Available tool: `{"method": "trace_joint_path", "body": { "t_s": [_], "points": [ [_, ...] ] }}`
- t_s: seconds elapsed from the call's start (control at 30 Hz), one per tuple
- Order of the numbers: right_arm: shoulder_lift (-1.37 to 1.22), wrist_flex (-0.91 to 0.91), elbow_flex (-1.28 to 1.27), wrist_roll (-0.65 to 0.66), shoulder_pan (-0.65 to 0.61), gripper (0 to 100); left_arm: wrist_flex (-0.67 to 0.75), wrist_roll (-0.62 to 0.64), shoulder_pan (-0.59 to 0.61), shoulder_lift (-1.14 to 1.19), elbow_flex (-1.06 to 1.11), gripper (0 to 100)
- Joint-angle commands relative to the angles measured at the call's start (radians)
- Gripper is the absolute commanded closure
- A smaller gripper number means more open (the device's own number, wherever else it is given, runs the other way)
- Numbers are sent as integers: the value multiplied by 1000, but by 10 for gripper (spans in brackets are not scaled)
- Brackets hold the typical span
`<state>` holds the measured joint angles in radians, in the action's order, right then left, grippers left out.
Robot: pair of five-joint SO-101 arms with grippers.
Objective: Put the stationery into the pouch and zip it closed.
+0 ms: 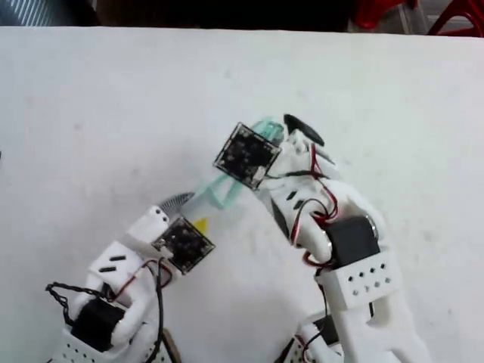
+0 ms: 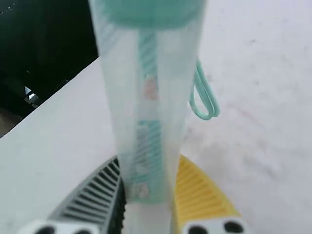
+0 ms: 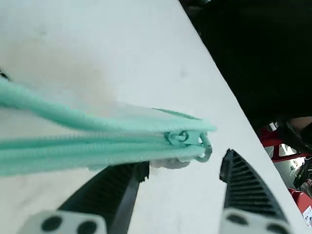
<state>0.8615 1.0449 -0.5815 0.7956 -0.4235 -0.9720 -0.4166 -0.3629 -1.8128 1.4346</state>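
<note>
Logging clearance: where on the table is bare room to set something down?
Bare: the far half of the table, and strips left of the left arm and right of the right arm. Crowded: the near middle, where the left gripper clamps the pouch and the right gripper stands open at its zipper.

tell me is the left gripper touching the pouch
Touching. The left wrist view shows the pouch clamped in the left gripper, its grey and yellow fingers pressed against both sides with no gap.

The pouch point(image 2: 146, 97) is translucent with a mint-green zip point(image 3: 97, 146) and teal-striped contents; the table point(image 1: 91, 98) is white.
</note>
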Motion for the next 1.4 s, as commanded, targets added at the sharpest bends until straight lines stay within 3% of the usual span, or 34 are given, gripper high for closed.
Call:
{"method": "trace_joint_path", "body": {
  "t_s": [0.0,0.2,0.37,0.7,0.93,1.23,1.37],
  "points": [
    [22,15,8,-32,22,767,0,-21,-5,-8,-71,979],
    [24,-24,-114,-163,-16,765,2,-23,30,-8,-71,979],
    [54,-166,-273,-311,-64,765,3,-23,33,-8,-69,979],
    [430,-295,-502,-528,-65,765,66,-23,35,-8,-6,979],
    [487,-616,-750,-542,-56,765,63,-23,33,-8,-6,979],
    [292,-895,-741,-542,-1,765,60,-23,28,-8,-6,979],
    [151,-911,-664,-542,12,765,60,-23,31,-8,-6,979]
  ]
}}
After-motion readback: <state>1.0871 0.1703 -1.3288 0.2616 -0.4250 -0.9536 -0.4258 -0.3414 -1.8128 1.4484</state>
